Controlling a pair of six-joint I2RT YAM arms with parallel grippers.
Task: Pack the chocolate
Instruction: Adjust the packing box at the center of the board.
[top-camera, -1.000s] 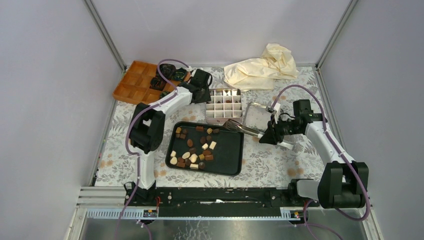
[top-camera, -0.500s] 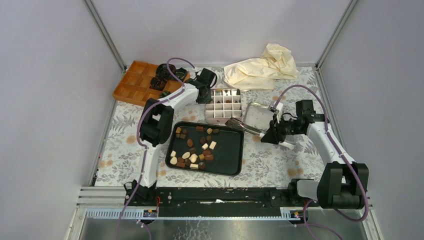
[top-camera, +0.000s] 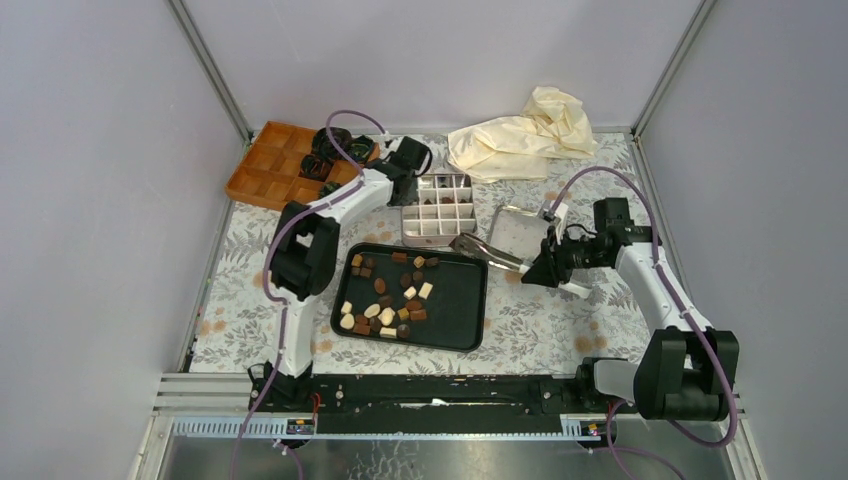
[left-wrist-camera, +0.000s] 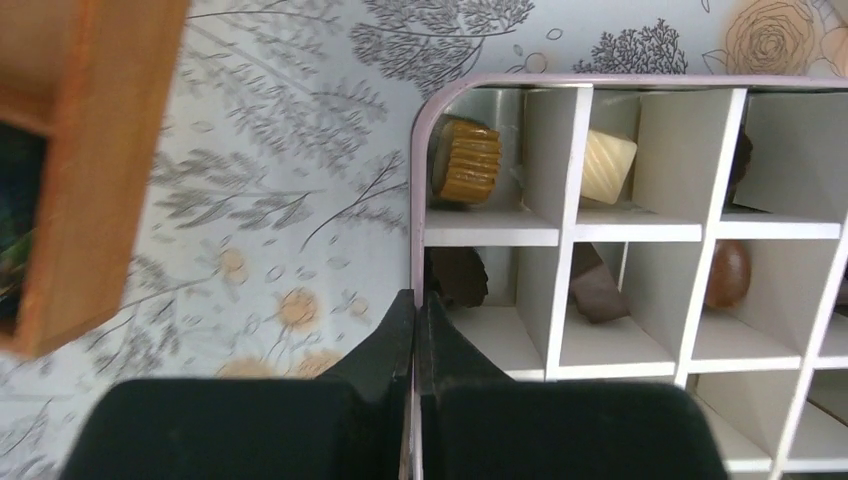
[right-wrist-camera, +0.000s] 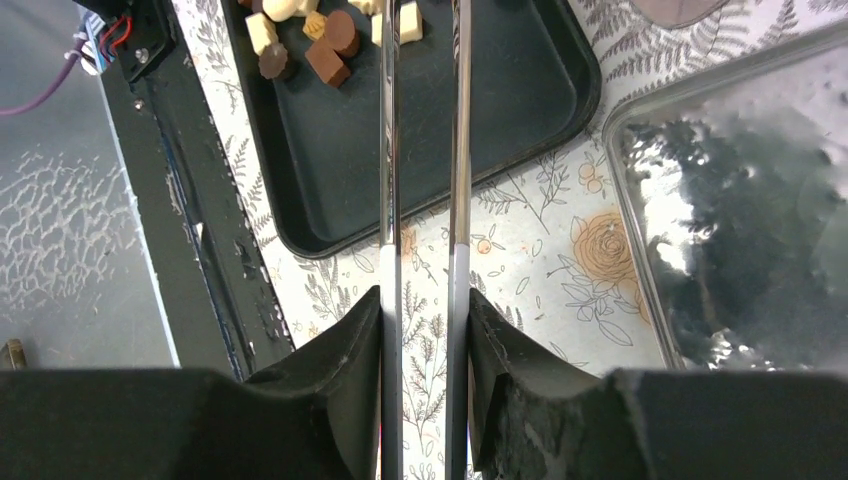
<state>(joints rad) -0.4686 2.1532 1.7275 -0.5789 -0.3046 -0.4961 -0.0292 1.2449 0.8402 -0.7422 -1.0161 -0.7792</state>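
Two hands at work. My left hand (left-wrist-camera: 414, 312) is pinched fully together on the left wall of the white divided box (left-wrist-camera: 418, 190), with the thin rim caught between the fingers. The box sits on the table (top-camera: 560, 320) just beyond the black tray (top-camera: 455, 312). Most of the chocolate (top-camera: 385, 298) lies loose on the tray's left half. A few pieces sit in the box cells: a ridged tan one in the corner, a cream one beside it, darker ones in the next row. My right hand (right-wrist-camera: 424, 315) clamps a pair of metal tongs (right-wrist-camera: 390, 150), their arms apart and running out over the tray.
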